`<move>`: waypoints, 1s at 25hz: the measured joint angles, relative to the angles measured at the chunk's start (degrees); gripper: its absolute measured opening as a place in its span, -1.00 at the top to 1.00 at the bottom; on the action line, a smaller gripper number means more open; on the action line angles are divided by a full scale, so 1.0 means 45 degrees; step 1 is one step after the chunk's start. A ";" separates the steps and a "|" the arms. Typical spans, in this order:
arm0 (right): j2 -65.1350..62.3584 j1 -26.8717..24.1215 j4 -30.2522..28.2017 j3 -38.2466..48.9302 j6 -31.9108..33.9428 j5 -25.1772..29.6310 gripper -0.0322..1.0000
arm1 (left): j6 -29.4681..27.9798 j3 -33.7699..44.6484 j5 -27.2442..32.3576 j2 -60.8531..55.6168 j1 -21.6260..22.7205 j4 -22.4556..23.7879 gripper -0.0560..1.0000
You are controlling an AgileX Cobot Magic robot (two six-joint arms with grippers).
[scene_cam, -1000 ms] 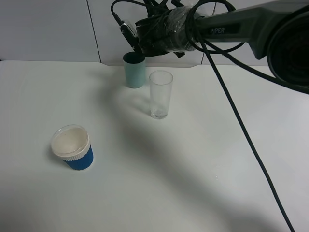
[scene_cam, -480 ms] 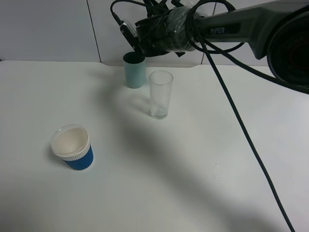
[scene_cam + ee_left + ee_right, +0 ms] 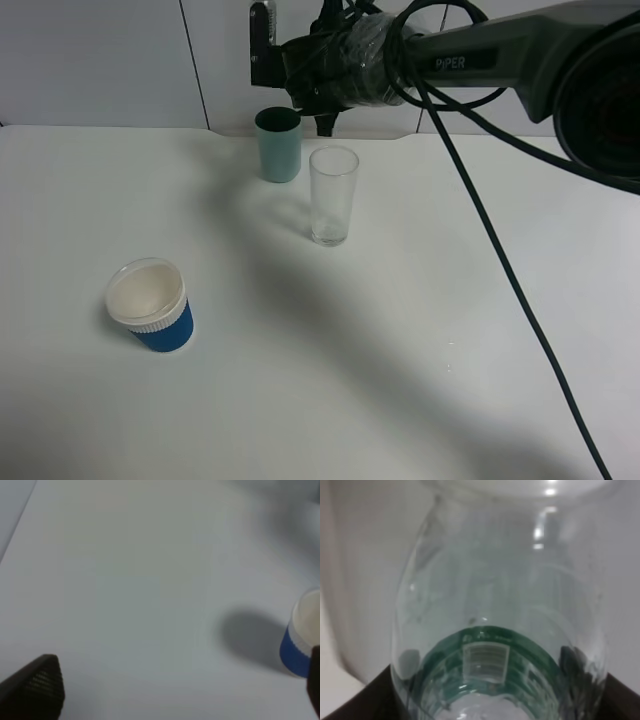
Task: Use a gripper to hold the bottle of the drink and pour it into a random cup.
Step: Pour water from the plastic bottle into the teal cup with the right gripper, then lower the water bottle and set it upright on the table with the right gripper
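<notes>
The bottle of the drink (image 3: 261, 42), clear with a dark green label, is hidden from the head camera behind my right gripper and arm. My right gripper (image 3: 288, 62) is shut on the bottle's body. In the right wrist view the bottle (image 3: 500, 625) fills the frame, with dark jaws at both lower corners. A tall clear glass (image 3: 333, 195) stands right of the teal cup. A blue cup with a white rim (image 3: 150, 304) sits at the front left. My left gripper (image 3: 182, 680) hangs open over the table beside the blue cup (image 3: 299, 640).
The right arm (image 3: 500, 50) and its black cable (image 3: 500, 270) stretch across the right side of the white table (image 3: 400, 380). A grey wall panel (image 3: 100, 60) runs behind the table.
The bottle has turned with my right gripper, which still holds it.
</notes>
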 joint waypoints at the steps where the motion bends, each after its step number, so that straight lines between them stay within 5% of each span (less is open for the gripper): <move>1: -0.0074 -0.0013 0.0170 0.0000 0.0823 0.0000 -0.15 | 0.0000 0.0000 0.0000 0.0000 0.0000 0.0000 -0.96; 4: -0.0452 -0.0116 0.0751 0.0000 0.2766 -0.0004 -0.15 | 0.0000 0.0000 0.0000 0.0000 0.0000 0.0000 -0.96; 8: -0.1463 -0.0346 0.1577 0.0000 0.3460 0.0009 -0.15 | 0.0000 0.0000 0.0000 0.0000 0.0000 0.0000 -0.96; 19: -0.4026 -0.0741 0.4497 0.0000 0.3569 -0.0133 -0.15 | 0.0000 0.0000 0.0000 0.0000 0.0000 0.0000 -0.96; 25: -0.4795 -0.0741 0.6443 0.0000 0.2367 -0.0504 -0.15 | 0.0000 0.0000 0.0000 0.0000 0.0000 -0.0012 -0.96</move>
